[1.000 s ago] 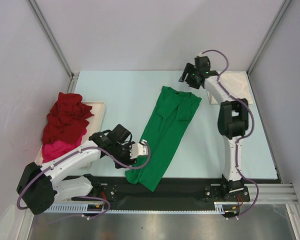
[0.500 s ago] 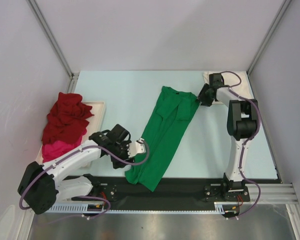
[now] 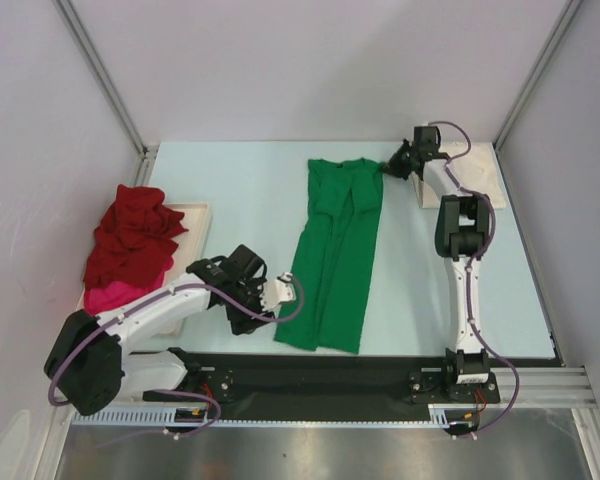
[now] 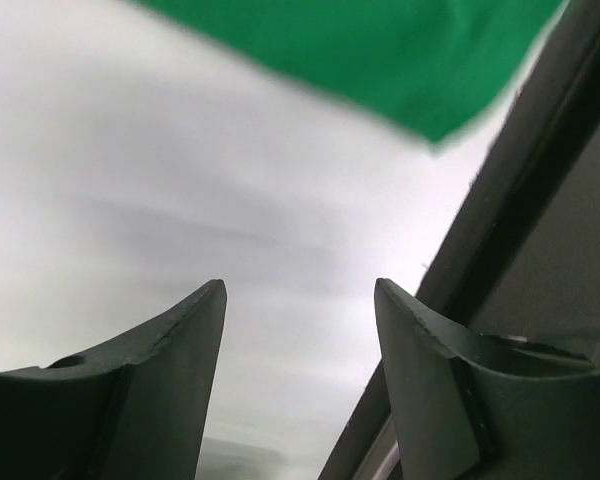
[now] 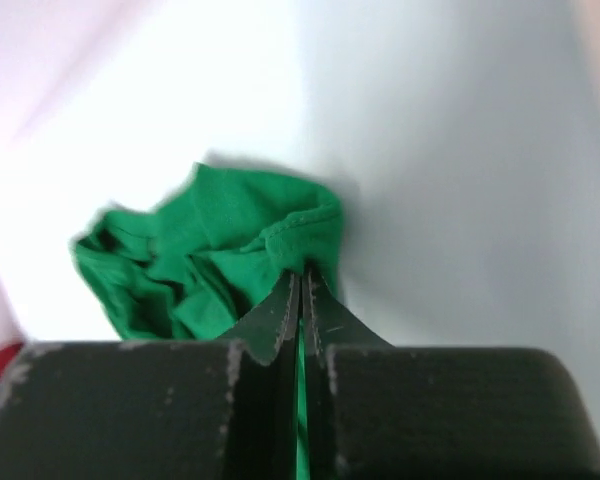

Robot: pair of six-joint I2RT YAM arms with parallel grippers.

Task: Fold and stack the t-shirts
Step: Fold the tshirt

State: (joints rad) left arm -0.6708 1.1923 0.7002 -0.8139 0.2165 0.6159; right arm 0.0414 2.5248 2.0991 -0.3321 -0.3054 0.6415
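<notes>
A bright green t-shirt (image 3: 337, 250) lies folded lengthwise in a long strip down the middle of the table. My right gripper (image 3: 388, 167) is shut on its far right corner; in the right wrist view the green cloth (image 5: 220, 260) bunches just beyond the pinched fingertips (image 5: 302, 275). My left gripper (image 3: 279, 293) stands open beside the strip's near left corner, holding nothing; the left wrist view shows bare table between its fingers (image 4: 180, 340) and the green hem (image 4: 380, 60) beyond. A dark red t-shirt (image 3: 132, 240) lies heaped over a magenta pink one (image 3: 108, 296) at the left. A cream-white t-shirt (image 3: 477, 168) lies at the far right.
A shallow cream tray (image 3: 194, 215) holds the red and pink heap at the left edge. A black strip (image 3: 310, 370) runs along the near table edge by the arm bases. Walls close the table on the left, back and right.
My right gripper came down and shut on the shirt's far right corner, then drew it back and left. The green strip swung from slanted to nearly straight. My left gripper stayed open beside the near end.
</notes>
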